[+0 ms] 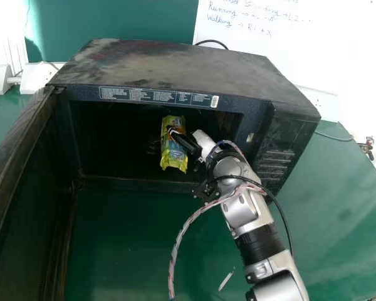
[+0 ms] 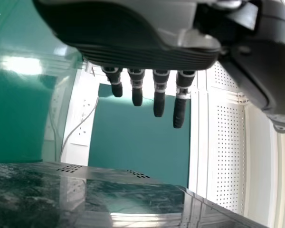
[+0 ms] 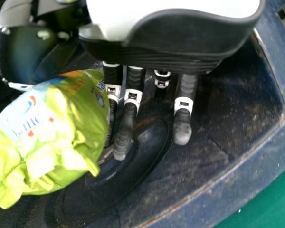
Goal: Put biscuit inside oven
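- The biscuit packet (image 1: 173,158) is inside the oven (image 1: 175,66), within the opening and tilted; you look to have it nearly where it belongs.
- Your right hand (image 3: 171,28) has the packet pinched between thumb and fingers, with one finger straight and off to the side. Judging by that, the hold is light; soft wrapping could slip or twist if you jolt it.
- Lower it towards the oven floor (image 3: 213,152) before letting go: opened too high, it could drop and tip towards the front.
- Spread the fingers well before backing out, or crinkled foil may catch on one and come along.
- Watch the opening's side frame (image 1: 257,125), close by the wrist; a sideways exit could knock it.
- The loose braided cable (image 1: 180,237) hangs in front and might snag on the way out.
- The oven door (image 1: 19,169) stands open, well apart from that arm.
- Your left hand (image 2: 133,52) is empty, fingers extended, off to the left of the oven.
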